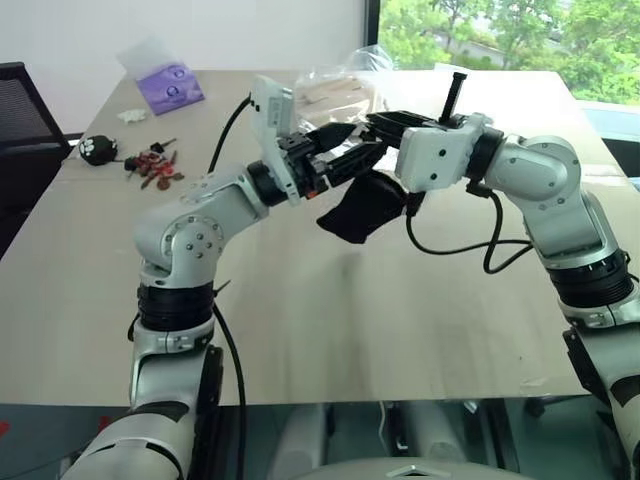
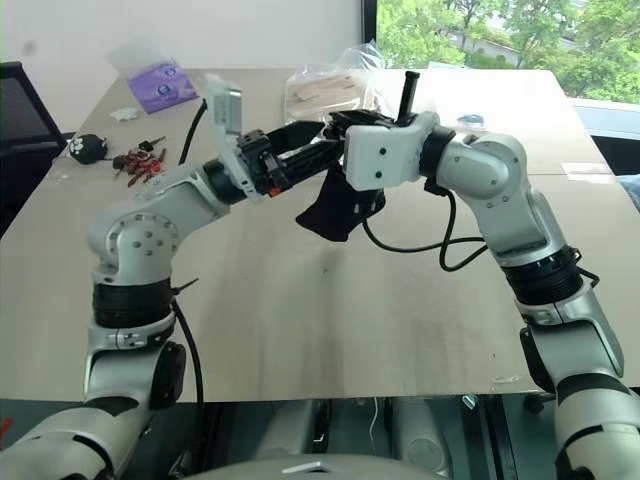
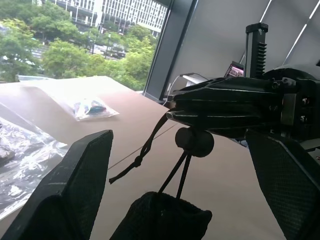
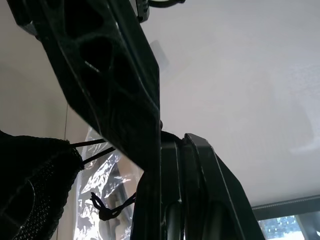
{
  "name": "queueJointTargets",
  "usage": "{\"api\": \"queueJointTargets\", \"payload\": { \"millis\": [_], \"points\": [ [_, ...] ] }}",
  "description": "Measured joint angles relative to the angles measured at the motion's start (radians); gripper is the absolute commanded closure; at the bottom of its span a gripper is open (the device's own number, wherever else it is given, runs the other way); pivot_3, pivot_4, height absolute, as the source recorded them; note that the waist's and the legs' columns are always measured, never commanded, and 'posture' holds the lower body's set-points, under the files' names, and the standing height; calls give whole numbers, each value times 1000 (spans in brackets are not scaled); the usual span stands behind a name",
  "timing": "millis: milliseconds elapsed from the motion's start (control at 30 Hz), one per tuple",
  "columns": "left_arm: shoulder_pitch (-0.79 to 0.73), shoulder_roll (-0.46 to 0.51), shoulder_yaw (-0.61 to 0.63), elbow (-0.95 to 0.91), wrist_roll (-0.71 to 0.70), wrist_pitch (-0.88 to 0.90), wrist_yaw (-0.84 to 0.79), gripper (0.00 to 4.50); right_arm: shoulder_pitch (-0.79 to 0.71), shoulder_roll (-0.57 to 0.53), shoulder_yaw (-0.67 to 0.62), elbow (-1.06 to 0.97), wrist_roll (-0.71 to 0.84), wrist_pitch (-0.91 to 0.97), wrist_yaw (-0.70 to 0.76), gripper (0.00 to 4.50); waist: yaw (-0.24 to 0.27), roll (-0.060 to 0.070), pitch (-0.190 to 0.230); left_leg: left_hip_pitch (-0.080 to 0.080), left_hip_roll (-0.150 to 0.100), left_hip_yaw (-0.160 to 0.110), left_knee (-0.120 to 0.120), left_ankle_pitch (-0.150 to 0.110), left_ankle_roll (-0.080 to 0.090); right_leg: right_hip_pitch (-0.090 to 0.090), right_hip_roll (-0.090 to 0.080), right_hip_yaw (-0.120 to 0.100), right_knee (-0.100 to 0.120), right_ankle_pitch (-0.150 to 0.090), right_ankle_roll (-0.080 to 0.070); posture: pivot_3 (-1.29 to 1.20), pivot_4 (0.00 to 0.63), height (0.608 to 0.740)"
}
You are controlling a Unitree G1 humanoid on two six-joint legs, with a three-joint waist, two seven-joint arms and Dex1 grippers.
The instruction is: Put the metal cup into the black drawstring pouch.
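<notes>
matt black cloth pouch (image 1: 362, 208), pale wood table (image 1: 300, 330)

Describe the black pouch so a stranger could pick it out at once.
Over the middle of the wooden table, the two arms meet. The pouch hangs there from the shut right gripper by its cord, with the open left gripper at its top. Unlike the black plush toy lying at the table's left edge, it is plain matte fabric.

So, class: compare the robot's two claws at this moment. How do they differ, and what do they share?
The left claw is open and holds nothing; the right claw is shut on the cord of the black drawstring pouch, which hangs below it. Both are raised above the table, tips close together.
</notes>
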State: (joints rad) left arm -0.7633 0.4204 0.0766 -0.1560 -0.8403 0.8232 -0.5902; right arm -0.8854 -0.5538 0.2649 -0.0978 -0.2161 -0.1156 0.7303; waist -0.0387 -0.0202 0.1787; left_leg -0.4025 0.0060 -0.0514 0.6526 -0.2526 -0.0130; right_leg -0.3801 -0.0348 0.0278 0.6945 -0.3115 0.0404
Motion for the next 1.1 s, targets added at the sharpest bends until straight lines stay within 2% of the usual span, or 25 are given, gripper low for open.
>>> {"api": "queueJointTargets", "payload": {
  "millis": [33,167,267,567,700,867,1000,1100],
  "points": [
    [-5,-7,-1,8,2,0,-6,996,0,0,0,-4,0,1,0,4500,0,0,0,0,0,0,0,0,0,0,0,0,0,0,0,0,150,740],
    [-14,-24,-7,12,1,0,-39,2980,7,-4,-12,-4,-5,12,1,4500,-1,0,0,0,0,0,0,0,0,0,0,0,0,0,0,0,150,740],
    [-14,-25,-7,13,3,0,-43,4302,11,-12,-18,-4,-8,19,4,4500,-1,0,0,0,0,0,0,0,0,0,0,0,0,0,0,0,150,740],
    [-13,-26,-7,18,27,-1,-48,4348,37,-15,-33,-24,-7,32,6,4500,-1,0,0,0,0,0,0,0,0,0,0,0,0,0,0,0,150,740],
    [44,11,-13,18,75,-18,-69,4348,38,-33,-45,-3,-15,49,-6,4500,-2,0,0,1,0,0,0,0,0,0,0,0,0,0,0,0,150,740],
    [141,56,-56,50,161,-59,-91,4348,33,-82,-77,167,-63,67,-89,4500,3,0,0,0,0,0,0,0,0,0,0,0,0,0,0,0,150,740],
    [135,58,-88,51,198,-96,-93,4348,28,-99,-67,275,-87,40,-134,4500,3,0,0,-1,0,0,0,0,0,0,0,0,0,0,0,0,150,740],
    [136,87,-90,106,269,-131,-60,4348,18,-172,-72,363,-99,30,-181,4500,3,0,0,-1,0,0,0,0,0,0,0,0,0,0,0,0,150,740]
  ]
}}
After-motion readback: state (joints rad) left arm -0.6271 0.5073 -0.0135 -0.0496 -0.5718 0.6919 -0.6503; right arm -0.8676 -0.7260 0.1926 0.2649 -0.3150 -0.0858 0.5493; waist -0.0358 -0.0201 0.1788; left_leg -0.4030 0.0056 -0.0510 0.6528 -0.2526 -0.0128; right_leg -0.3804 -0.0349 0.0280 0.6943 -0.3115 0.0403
